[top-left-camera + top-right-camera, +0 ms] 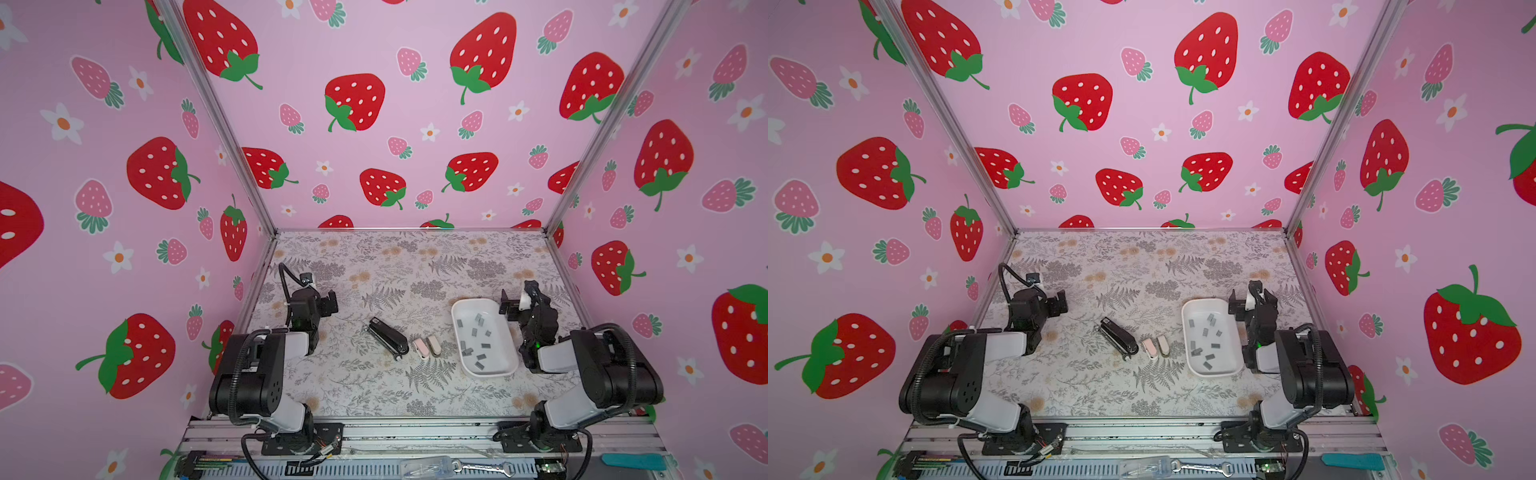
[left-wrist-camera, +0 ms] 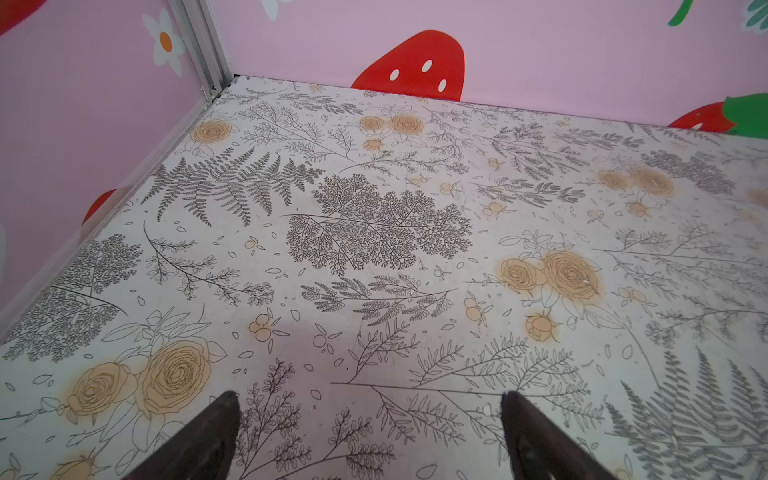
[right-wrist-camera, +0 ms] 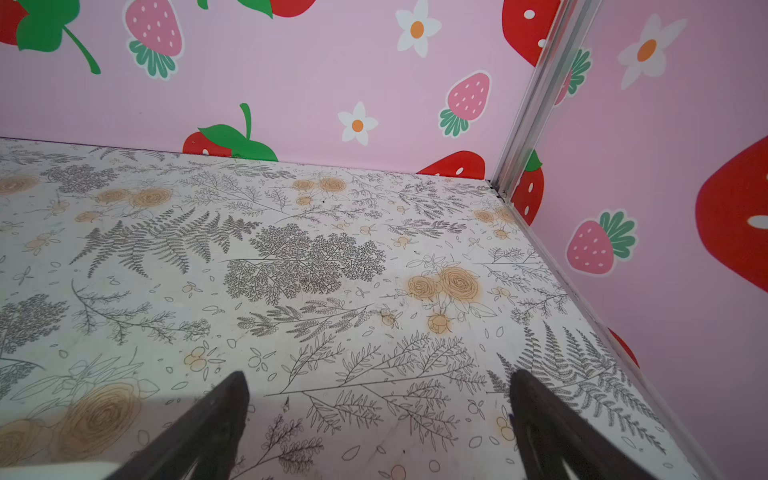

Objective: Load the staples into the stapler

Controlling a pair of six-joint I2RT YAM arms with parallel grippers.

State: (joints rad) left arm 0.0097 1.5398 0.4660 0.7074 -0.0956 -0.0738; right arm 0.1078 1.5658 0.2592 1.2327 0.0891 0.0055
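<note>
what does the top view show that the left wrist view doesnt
Only in a top view: the stapler, the staples lying in the white tray, the small pink item and beige item beside the stapler, and the right gripper. Only the left wrist view: the left gripper close up, its fingers spread wide with nothing between them. Both: the floral table and the pink strawberry walls.

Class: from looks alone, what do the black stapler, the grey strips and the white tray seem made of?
The stapler: probably black plastic casing, slightly glossy, silver metal showing at its edge. The staples: likely metal, flat dull grey. The tray: smooth white, rounded rim; plastic or ceramic, cannot tell.
</note>
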